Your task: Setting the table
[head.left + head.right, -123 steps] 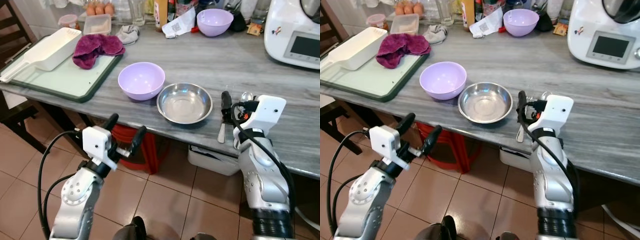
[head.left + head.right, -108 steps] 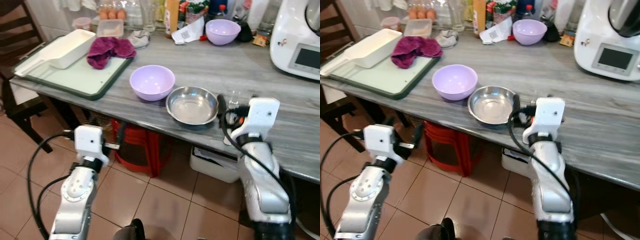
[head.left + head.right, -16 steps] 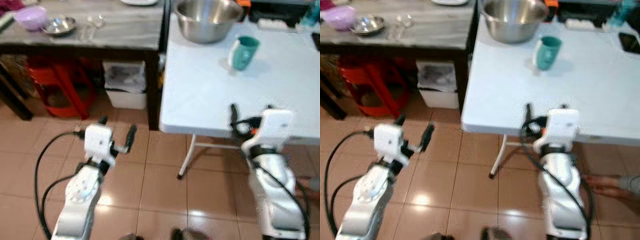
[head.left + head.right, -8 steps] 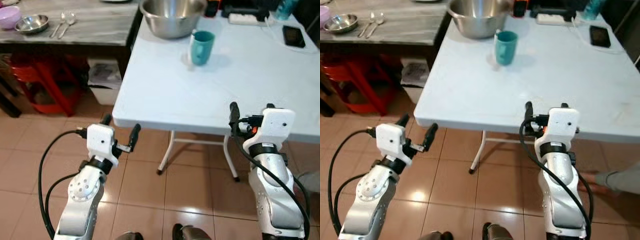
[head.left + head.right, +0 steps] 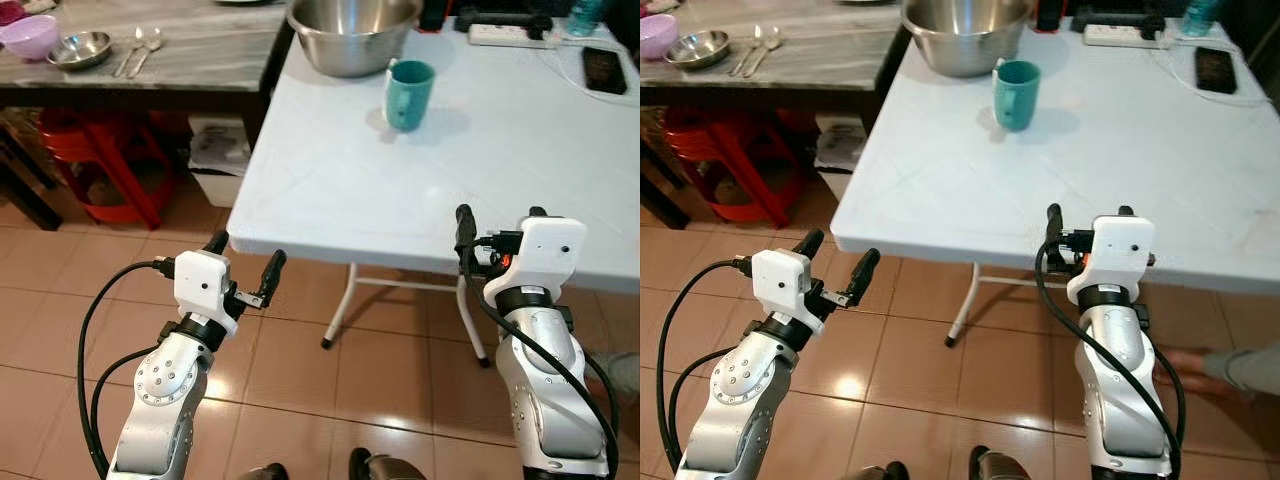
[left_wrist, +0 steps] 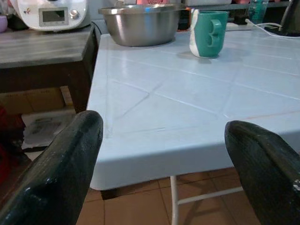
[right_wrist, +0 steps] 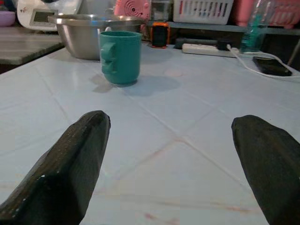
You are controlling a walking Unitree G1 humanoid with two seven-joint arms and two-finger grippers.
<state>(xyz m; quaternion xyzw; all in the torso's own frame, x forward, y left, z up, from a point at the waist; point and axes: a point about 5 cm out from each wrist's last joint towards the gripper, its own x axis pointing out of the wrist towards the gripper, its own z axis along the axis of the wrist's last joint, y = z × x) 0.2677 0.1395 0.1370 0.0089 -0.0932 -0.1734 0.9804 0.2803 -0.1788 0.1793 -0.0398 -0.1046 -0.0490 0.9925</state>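
You are facing a white folding table (image 5: 330, 190) with both arms raised before it. Your right gripper (image 5: 497, 222) sits at the table's near edge, fingers spread wide with nothing between them. Your left gripper (image 5: 243, 262) hangs over the tiled floor (image 5: 60, 290) just short of the table's near left corner, its fingers also spread and empty.

On the table, a teal mug (image 5: 409, 95) stands upright toward the far left part, with a large steel mixing bowl (image 5: 352, 32) just behind it at the far left corner. Along the far edge lie a white power strip (image 5: 1123, 34) and, toward the far right corner, a dark phone (image 5: 1213, 69) with a white cable beside it.

To your left stands a grey wooden counter (image 5: 200, 60). On its left end sit a lilac bowl (image 5: 29, 36), a small steel bowl (image 5: 80, 49) just beside it, and a spoon and fork (image 5: 138, 50) lying next to that. A red stool (image 5: 100, 165) sits underneath.
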